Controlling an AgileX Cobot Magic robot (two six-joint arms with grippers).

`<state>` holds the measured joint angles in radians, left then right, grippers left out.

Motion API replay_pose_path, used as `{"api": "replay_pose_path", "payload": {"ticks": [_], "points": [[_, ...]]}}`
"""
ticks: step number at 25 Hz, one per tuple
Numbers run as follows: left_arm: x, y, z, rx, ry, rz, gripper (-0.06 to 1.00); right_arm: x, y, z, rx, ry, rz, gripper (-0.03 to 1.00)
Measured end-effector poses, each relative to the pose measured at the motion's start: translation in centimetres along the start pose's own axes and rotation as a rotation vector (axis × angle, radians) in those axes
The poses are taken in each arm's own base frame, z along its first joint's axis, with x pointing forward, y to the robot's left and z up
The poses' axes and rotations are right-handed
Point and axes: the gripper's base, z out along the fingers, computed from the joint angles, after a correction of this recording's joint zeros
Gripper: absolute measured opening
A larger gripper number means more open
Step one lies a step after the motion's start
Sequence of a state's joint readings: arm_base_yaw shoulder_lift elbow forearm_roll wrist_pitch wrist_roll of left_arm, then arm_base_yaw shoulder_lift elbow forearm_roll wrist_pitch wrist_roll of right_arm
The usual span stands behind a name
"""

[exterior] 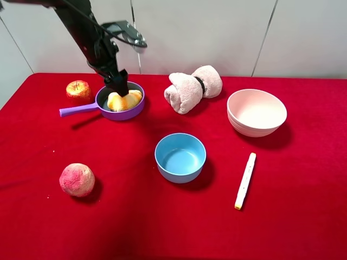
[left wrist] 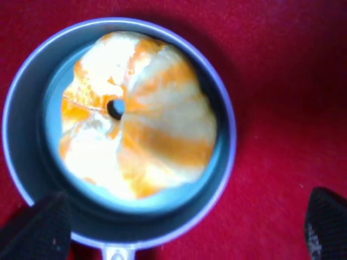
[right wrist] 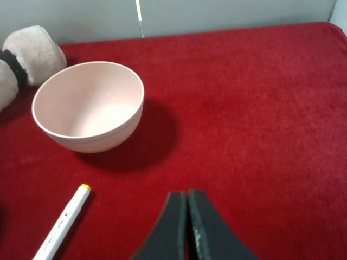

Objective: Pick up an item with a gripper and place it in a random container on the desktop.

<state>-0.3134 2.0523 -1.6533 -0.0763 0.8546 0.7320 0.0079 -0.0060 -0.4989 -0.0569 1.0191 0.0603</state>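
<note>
Hovers left end effector [left wrist: 181,230] spread apart over bread roll [exterior: 123,101] in purple pan [exterior: 81,110] at far left of table [exterior: 162,227]; holds right end effector [right wrist: 187,216] pressed together near marker [right wrist: 59,227] with unreadable print.

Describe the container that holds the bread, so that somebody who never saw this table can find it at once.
On the red table, look at the far left corner, next to the small apple. There sits a shallow purple pan with a bread roll inside. Unlike the blue bowl and the pink bowl, it has a long handle.
</note>
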Motion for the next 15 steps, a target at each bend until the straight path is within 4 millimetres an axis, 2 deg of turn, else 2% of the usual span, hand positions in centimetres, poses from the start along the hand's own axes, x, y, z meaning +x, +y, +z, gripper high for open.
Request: {"api": "replay_pose_path", "payload": {"ticks": [6, 15], "points": [[0.3, -0.9, -4.7, 0.002, -0.007, -0.03, 0.85, 0.0, 0.0, 0.0, 0.0, 0.0, 0.0, -0.03], [1.8, -2.9, -10.6, 0.033, 0.031, -0.087, 0.85, 0.0, 0.0, 0.0, 0.0, 0.0, 0.0, -0.03]]}}
